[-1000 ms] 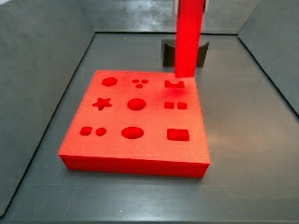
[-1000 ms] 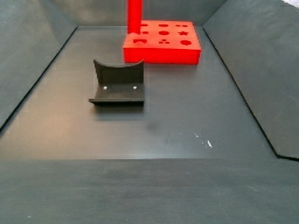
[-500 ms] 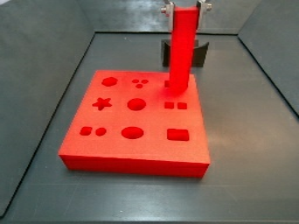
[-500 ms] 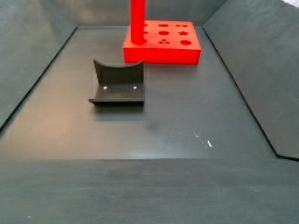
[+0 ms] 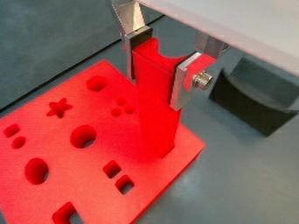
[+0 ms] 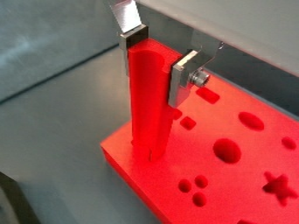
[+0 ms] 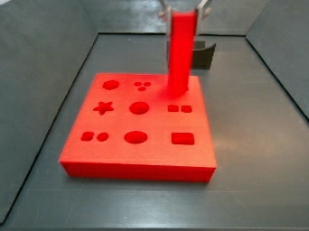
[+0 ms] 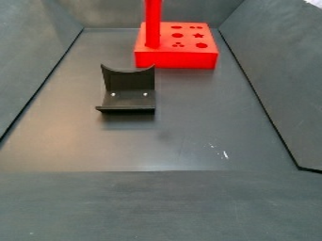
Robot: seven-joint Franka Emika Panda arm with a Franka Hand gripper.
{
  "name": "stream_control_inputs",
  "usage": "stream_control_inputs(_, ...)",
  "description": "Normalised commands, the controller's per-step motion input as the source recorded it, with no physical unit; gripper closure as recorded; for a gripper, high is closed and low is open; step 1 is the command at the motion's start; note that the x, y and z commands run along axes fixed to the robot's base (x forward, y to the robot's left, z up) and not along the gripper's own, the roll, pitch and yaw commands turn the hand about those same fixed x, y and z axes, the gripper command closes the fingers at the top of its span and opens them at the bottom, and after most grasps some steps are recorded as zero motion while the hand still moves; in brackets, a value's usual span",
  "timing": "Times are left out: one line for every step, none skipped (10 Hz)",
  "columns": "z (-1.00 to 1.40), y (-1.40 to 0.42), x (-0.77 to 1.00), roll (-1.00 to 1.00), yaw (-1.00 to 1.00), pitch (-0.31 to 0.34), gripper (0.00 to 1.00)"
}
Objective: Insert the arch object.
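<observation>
The arch object (image 5: 156, 105), a long bright red bar with a notched top end, stands upright. Its lower end is at a hole near a corner of the flat red board (image 5: 70, 166). My gripper (image 5: 162, 63) is shut on the bar's upper end, one silver finger on each side. Both wrist views show this grip; the bar (image 6: 146, 105) rises from the board's (image 6: 233, 175) corner area. In a side view the bar (image 7: 180, 54) stands at the board's (image 7: 139, 135) far right, with the gripper (image 7: 183, 7) at the frame's top. In the other side view the bar (image 8: 150, 24) runs out of the frame.
The dark fixture (image 8: 126, 89) with a curved notch stands on the grey floor away from the board (image 8: 176, 55). It also shows in a side view (image 7: 203, 54) behind the bar and in a wrist view (image 5: 257, 96). Sloped grey walls enclose the floor.
The bar has come down with the gripper. Its lower end hung above the board's hole a second ago and is now at its mouth.
</observation>
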Motion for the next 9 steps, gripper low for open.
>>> stream_control_inputs(-0.25,0.00,-0.17,-0.06,-0.03,-0.004,1.00)
stream_control_inputs(-0.29,0.00,-0.02,-0.02,0.00,-0.011,1.00)
stream_control_inputs(-0.42,-0.02,0.02,-0.05,0.00,-0.007,1.00)
stream_control_inputs(-0.74,-0.04,0.07,0.00,-0.03,-0.051,1.00)
stream_control_inputs(-0.85,-0.04,0.10,0.00,-0.03,-0.083,1.00)
stream_control_inputs(-0.91,-0.06,0.15,0.00,-0.06,-0.084,1.00)
stream_control_inputs(-0.93,-0.06,0.17,0.00,-0.08,-0.083,1.00)
stream_control_inputs(-0.79,-0.06,0.21,0.00,-0.09,-0.084,1.00)
stream_control_inputs(-0.08,0.00,0.05,0.00,-0.03,0.000,1.00)
